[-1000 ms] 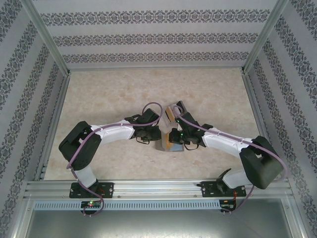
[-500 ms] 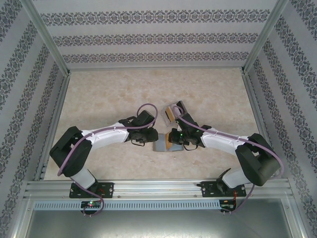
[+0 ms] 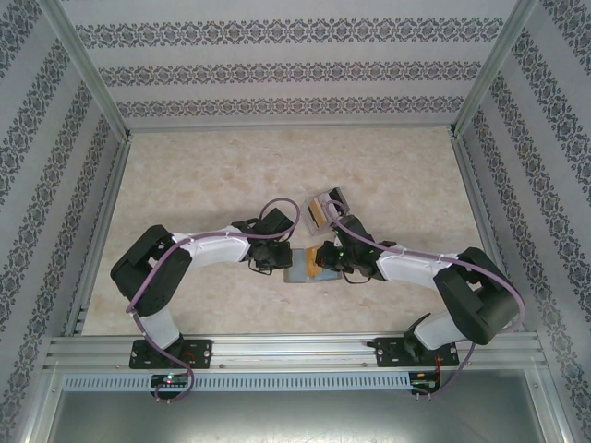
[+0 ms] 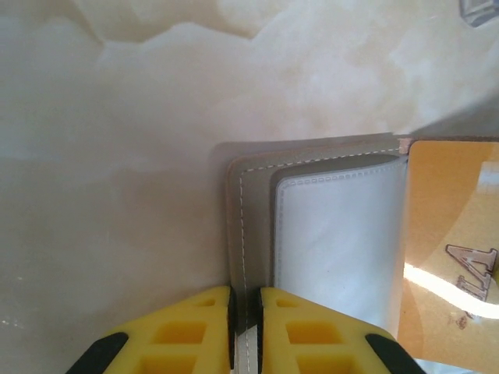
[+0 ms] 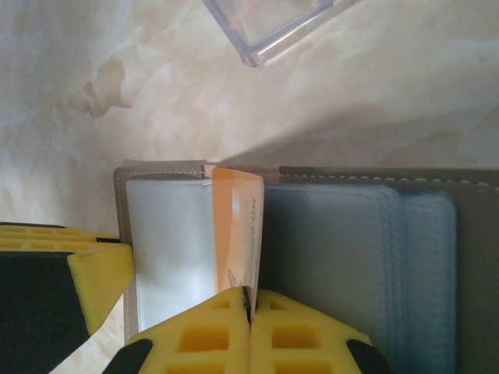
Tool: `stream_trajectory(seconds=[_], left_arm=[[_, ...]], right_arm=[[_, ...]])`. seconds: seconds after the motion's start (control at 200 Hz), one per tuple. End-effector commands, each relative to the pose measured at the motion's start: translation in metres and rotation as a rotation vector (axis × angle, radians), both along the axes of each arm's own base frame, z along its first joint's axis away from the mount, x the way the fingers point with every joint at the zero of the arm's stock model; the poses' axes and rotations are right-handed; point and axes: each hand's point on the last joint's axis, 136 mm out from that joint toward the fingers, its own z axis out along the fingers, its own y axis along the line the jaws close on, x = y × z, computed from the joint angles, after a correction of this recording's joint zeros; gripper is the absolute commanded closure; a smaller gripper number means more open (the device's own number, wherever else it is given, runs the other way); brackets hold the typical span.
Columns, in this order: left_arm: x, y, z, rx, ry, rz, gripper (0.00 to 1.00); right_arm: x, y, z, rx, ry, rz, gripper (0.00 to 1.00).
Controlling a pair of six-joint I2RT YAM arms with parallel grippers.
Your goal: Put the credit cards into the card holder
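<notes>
The flat grey stitched folding card holder (image 5: pixel 335 257) lay open on the pale marbled table (image 4: pixel 117 117), both inner panels facing up. My left gripper (image 4: pixel 245 319) was still closing on the card holder's outer edge, with the stitched grey rim between the yellow pads. My right gripper (image 5: pixel 249 308) was clamped on the thin orange-gold plastic credit card (image 5: pixel 236 226). That credit card stood on edge over the card holder's fold, with the whitish panel on one side and the blue-grey pocketed panel on the other. I could not tell whether its far end had entered a pocket. From above, the card holder sat between my two grippers, near the table's middle. Just beyond the card holder's far edge, and apart from it, sat the small clear plastic box (image 5: pixel 273 27). A tan card-like piece (image 3: pixel 317 213) stood at the side of the box nearer the card holder. I could not tell whether that piece was inside the box or only leaning against it.
</notes>
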Motion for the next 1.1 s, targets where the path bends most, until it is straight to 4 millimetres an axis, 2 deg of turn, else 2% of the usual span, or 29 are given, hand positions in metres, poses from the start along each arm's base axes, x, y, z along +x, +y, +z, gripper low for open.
stream_trajectory(seconds=[0.0,0.175,0.425,0.595,0.924,1.094], left_arm=[[0.002,-0.002,-0.007,0.009,0.011,-0.009,0.85],[0.002,0.0,-0.007,0.024,0.014,0.0,0.88],[0.0,0.007,-0.01,0.056,0.028,0.024,0.92],[-0.001,0.006,-0.014,0.053,0.044,0.03,0.94],[0.0,0.003,-0.011,0.039,0.04,0.024,0.94],[0.001,0.004,-0.011,0.049,0.037,0.023,0.94]], right_arm=[[-0.019,-0.001,-0.026,-0.014,0.086,0.024,0.97],[-0.021,0.001,-0.025,-0.001,0.087,0.03,0.97],[-0.029,-0.013,-0.021,0.004,0.068,0.013,0.96],[-0.032,-0.008,-0.022,0.039,0.076,0.026,0.96],[-0.026,0.004,-0.027,0.071,0.082,0.019,0.95],[-0.025,0.004,-0.027,0.069,0.083,0.005,0.95]])
